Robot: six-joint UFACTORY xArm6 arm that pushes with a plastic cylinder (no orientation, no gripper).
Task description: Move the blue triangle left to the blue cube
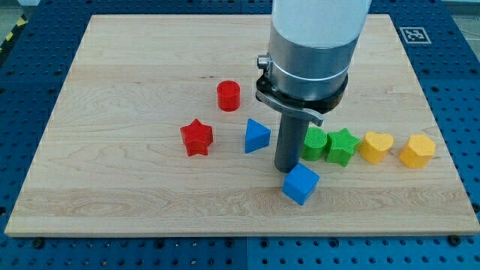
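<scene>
The blue triangle (256, 136) lies near the board's middle. The blue cube (301, 184) lies below and to the right of it, toward the view's bottom. My tip (287, 169) rests on the board just above the cube's upper left corner, touching or nearly touching it, and to the right of the triangle with a small gap between them. The rod rises from there into the wide grey arm body (311, 45).
A red star (197, 137) lies left of the triangle and a red cylinder (228, 96) above it. Right of the rod sit a green block (315, 144), a green star (341, 145), a yellow heart (375, 146) and a yellow hexagon (417, 151). The wooden board (112, 187) lies on a blue perforated table.
</scene>
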